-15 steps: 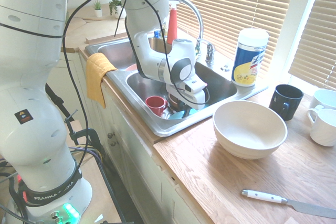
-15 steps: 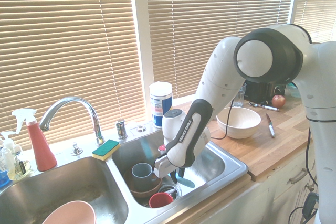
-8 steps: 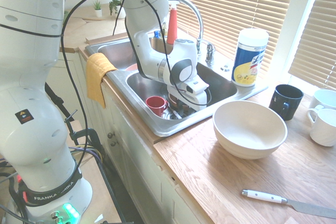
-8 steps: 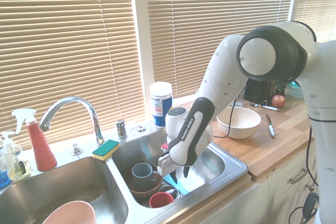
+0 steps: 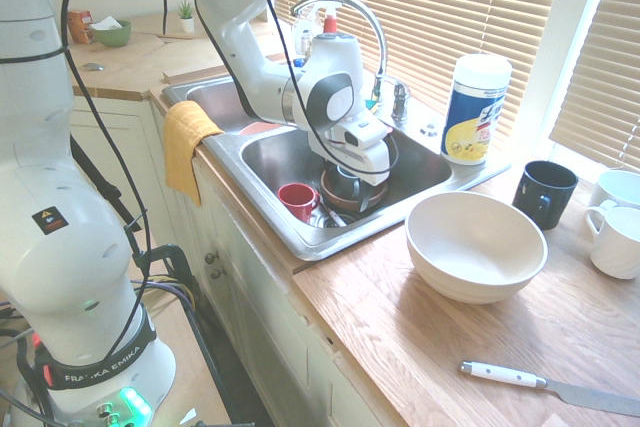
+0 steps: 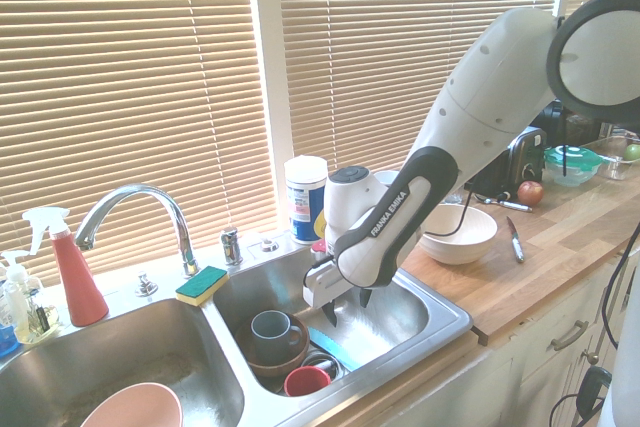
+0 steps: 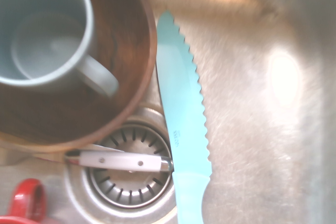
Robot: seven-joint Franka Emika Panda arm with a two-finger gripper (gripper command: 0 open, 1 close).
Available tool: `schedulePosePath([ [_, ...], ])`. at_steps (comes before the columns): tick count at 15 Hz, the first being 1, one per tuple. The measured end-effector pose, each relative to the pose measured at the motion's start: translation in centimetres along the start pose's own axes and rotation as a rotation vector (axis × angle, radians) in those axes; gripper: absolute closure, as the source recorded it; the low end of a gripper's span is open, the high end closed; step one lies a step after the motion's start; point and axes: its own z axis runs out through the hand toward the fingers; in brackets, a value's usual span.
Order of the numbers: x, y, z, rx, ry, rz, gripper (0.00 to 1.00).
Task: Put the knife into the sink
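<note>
Gripper [image 6: 343,309] hanging over the right basin of the sink [image 6: 420,312], fingers [image 6: 327,312] spread apart with nothing between them, tips clear of the dishes below. Directly beneath, flat on the steel floor of that basin, the knife [image 7: 184,124] — turquoise, one piece, serrated edge turned away from the brown bowl [image 7: 128,77] lying just beside it. In the wrist view, blade tip toward 12 o'clock, handle running out at 6 o'clock, partly over the rim of the drain [image 7: 128,182]. In the second exterior view only a turquoise sliver showing at 6 o'clock of the gripper.

Inside the brown bowl, a grey mug [image 7: 44,35], upright, handle toward the drain. Across the drain grate, a white-handled utensil [image 7: 123,161], its end touching or nearly touching the knife's side. At 7 o'clock of the drain, a red cup [image 6: 306,381]; only its handle in the wrist view.

Further out: curved chrome faucet [image 6: 135,209] at the divider, green-and-yellow sponge [image 6: 202,284] on the back ledge, wipes canister [image 5: 476,109] at the far corner. On the wooden counter [image 5: 480,347], at 3 o'clock of the basin in the first exterior view, a large white bowl [image 5: 476,245]; nearer the camera, a white-handled knife [image 5: 560,387] with a metal blade — well apart from the sink.
</note>
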Motion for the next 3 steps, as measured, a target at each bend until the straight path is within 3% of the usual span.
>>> schedulePosePath([
  [3,-0.8,0.1,-5.3,0.033,0.045,0.007,0.0],
])
